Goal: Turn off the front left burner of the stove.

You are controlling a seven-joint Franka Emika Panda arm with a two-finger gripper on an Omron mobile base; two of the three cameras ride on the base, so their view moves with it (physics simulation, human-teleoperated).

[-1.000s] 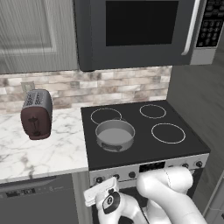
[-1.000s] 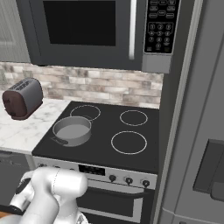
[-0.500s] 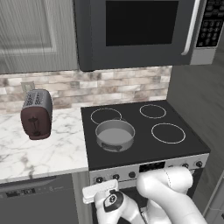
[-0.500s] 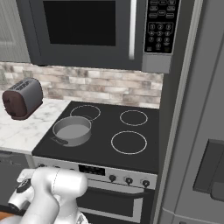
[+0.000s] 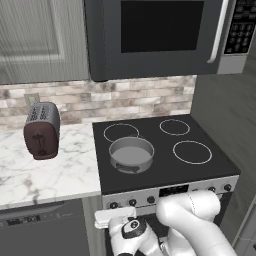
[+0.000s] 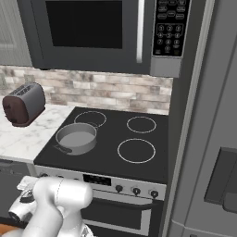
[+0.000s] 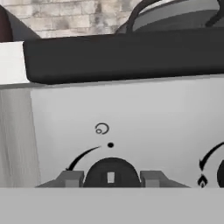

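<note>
The front left burner (image 5: 131, 150) is the near-left ring on the black glass top of the stove (image 5: 200, 170); a grey metal pan (image 5: 131, 155) sits on it, hiding most of its white outline. Its control is judged to be the leftmost knob (image 7: 111, 172), a round dark dial with a pale marker, on the smooth silver front panel (image 7: 144, 118), beneath a printed arc and small burner symbol.

That knob lies directly ahead of the gripper (image 7: 111, 178), centred between the two grey fingertips (image 7: 70, 177), one on each side and close to its rim. Whether the jaws are touching the knob or standing just clear cannot be told.

Left of the stove, a white marble-veined counter (image 5: 60, 170) carries a dark red toaster (image 5: 41, 130). A dark microwave (image 5: 160, 35) hangs above a brick backsplash (image 5: 125, 100).
</note>
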